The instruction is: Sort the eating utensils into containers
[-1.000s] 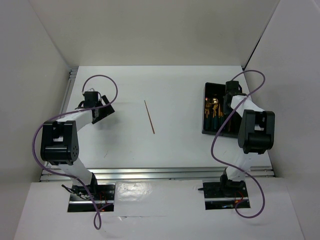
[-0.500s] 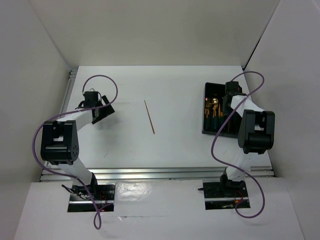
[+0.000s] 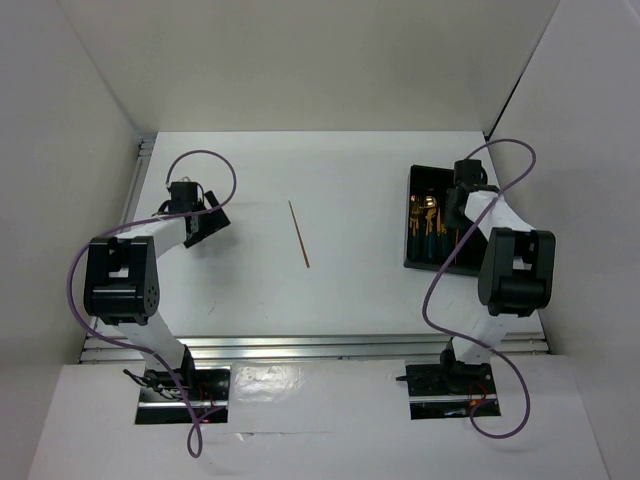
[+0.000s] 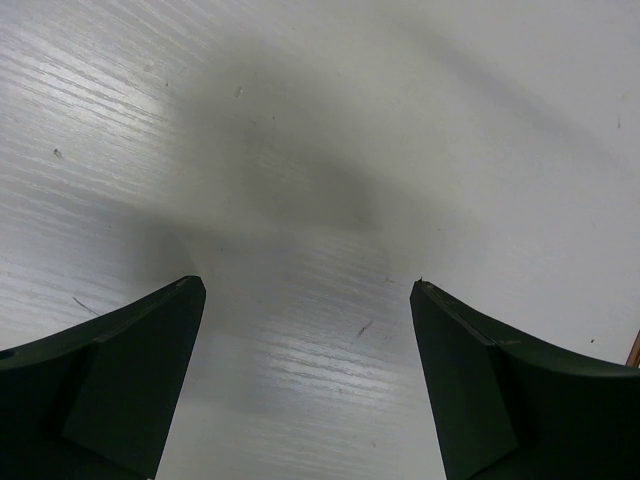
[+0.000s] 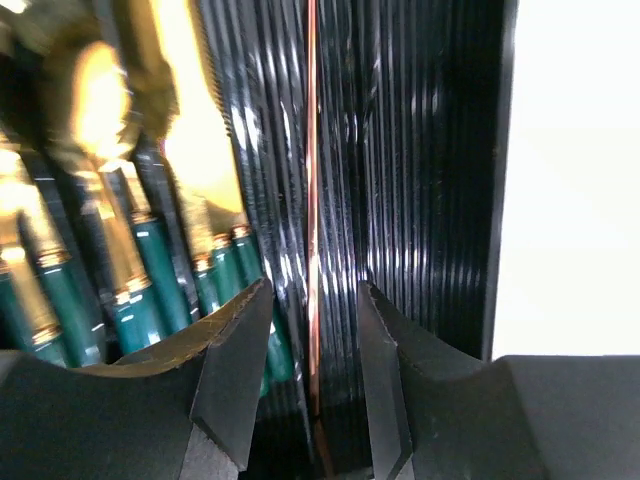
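The black tray [image 3: 418, 180] lies at the right of the table. Gold-headed utensils with teal handles [image 3: 428, 225] fill its left compartments. My right gripper [image 3: 462, 195] hangs over it. In the right wrist view the gripper [image 5: 315, 290] is open, its jaws standing on either side of a thin gold-brown chopstick [image 5: 312, 150] without touching it. The chopstick lies lengthwise on the tray's ribbed floor [image 5: 430, 150], beside the teal handles [image 5: 150, 280]. A second chopstick [image 3: 299, 234] lies on the table's middle. My left gripper [image 3: 213, 220] is open over bare table [image 4: 305, 285], holding nothing.
White walls close in the table on the left, back and right. The tray's right rim [image 5: 505, 150] borders white table. A metal rail [image 3: 310, 347] runs along the near edge in front of both arm bases.
The right gripper's jaws have parted and let go of the chopstick in the tray. The right arm's elbow shifted slightly right. The left arm has hardly moved.
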`<state>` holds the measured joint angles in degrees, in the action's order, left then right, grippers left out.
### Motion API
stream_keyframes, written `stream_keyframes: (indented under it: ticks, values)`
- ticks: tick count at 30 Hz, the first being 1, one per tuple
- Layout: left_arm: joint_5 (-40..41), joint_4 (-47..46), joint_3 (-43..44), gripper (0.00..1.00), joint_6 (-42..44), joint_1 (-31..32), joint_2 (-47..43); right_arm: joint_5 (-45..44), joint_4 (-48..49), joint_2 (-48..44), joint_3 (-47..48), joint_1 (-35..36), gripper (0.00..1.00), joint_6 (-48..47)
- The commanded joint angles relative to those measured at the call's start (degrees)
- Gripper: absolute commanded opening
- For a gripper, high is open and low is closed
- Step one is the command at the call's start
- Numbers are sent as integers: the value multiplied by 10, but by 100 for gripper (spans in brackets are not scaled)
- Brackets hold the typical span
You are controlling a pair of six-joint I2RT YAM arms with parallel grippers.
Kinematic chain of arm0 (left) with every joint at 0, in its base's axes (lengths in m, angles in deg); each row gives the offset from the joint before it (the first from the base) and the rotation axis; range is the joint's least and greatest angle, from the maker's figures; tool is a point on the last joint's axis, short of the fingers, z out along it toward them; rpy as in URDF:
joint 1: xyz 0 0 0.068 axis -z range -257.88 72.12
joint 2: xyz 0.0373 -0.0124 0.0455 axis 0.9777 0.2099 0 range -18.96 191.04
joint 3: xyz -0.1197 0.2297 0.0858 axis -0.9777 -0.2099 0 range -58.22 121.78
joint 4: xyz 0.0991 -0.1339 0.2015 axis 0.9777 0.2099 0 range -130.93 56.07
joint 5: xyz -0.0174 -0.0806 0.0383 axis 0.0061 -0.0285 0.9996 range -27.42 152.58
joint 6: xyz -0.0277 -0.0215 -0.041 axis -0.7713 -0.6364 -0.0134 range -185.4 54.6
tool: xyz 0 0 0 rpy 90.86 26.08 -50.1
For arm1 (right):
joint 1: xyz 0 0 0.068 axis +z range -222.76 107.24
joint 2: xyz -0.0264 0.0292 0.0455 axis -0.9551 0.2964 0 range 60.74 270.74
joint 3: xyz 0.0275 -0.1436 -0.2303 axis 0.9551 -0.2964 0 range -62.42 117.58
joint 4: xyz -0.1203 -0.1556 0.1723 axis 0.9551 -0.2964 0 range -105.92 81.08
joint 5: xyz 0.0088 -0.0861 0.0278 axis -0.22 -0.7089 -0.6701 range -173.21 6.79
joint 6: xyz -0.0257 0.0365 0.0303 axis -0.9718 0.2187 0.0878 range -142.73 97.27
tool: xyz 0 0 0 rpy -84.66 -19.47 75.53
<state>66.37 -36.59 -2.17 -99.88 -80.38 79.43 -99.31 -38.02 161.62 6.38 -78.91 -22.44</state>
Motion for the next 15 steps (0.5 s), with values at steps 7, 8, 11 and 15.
stream_keyframes:
  ticks: [7,8,11,15]
  values:
    - [-26,-7,20,99,13,-3,4,204,100,-170,-2,26,54,30]
    - [-33,-13,20,99,13,-3,4,241,109,-187,-2,38,56,36]
    - [-44,-14,20,99,18,-3,4,288,151,-192,-2,125,59,50]
    - [-50,-19,20,99,18,-3,4,238,191,-144,12,263,59,70]
